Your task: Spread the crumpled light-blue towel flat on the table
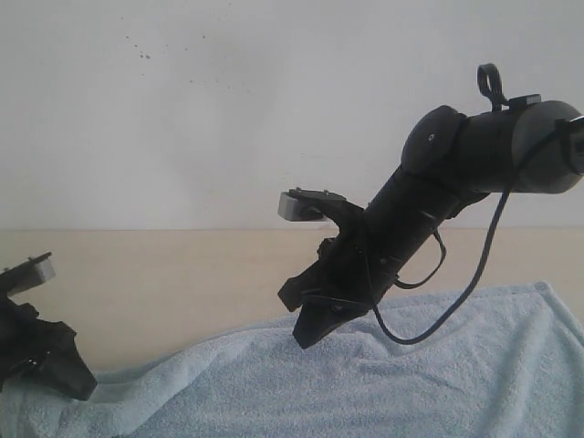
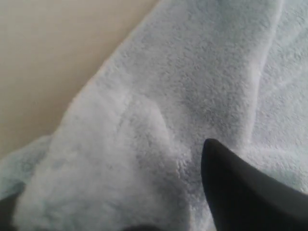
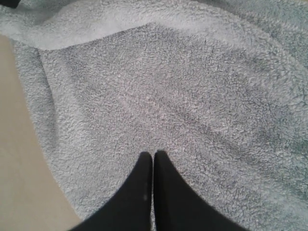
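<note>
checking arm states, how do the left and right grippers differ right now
The left gripper is open, fingers wide apart; the right gripper is shut, fingers pressed together. The left sits low by the towel edge; the right hangs higher. Both are black and aimed at the towel.

Black right arm (image 1: pixel 429 196) slopes downward; black right gripper (image 3: pixel 153 156) fingertips pressed together. Black left gripper (image 2: pixel 108 173) low, fingers spread wide.
</note>
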`<state>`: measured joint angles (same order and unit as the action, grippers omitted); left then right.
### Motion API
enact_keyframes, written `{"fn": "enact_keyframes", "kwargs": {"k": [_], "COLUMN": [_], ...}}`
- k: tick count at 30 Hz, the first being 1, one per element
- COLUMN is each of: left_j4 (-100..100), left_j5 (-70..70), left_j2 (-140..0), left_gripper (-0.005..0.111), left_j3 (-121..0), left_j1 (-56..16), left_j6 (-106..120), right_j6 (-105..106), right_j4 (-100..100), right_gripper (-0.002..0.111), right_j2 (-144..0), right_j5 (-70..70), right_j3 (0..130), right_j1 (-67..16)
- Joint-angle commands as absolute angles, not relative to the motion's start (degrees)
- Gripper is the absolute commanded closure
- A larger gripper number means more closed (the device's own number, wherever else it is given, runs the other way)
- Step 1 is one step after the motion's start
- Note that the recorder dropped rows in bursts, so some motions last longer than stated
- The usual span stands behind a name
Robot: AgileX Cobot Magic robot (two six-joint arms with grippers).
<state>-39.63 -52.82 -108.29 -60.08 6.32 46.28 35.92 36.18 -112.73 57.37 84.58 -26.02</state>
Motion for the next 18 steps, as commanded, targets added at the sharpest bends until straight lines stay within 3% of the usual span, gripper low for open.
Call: {"fn": "enact_keyframes", "kwargs": {"k": [1,5,6,18], "left_j4": [-40.0,-41.8,-42.7,-61.4], "left_j5": [-46.8,-40.8,-38.9,-18.4], "left_j2": [-107.7,-107.7,-107.7,-109.0], "left_gripper": [0.065,0.100,0.102,0.101], "left_j3": [-60.4,-60.4,-60.4,-61.1], "left_j1": [6.0,6.0,6.0,6.0], "left_j6": [45.9,45.9,46.3,71.3], "right_j6": [36.3,36.3,36.3,36.5], "right_j4": [36.6,36.7,36.7,36.7], "right_gripper": [0.108,0.108,0.108,0.108], "right_j2": [-112.5,-112.5,-112.5,-112.5], "right_j5": [57.2,57.2,57.2,56.8], "right_j3": [84.5,84.5,84.5,84.5], "right_j1": [-25.9,-25.9,-25.9,-25.9]}}
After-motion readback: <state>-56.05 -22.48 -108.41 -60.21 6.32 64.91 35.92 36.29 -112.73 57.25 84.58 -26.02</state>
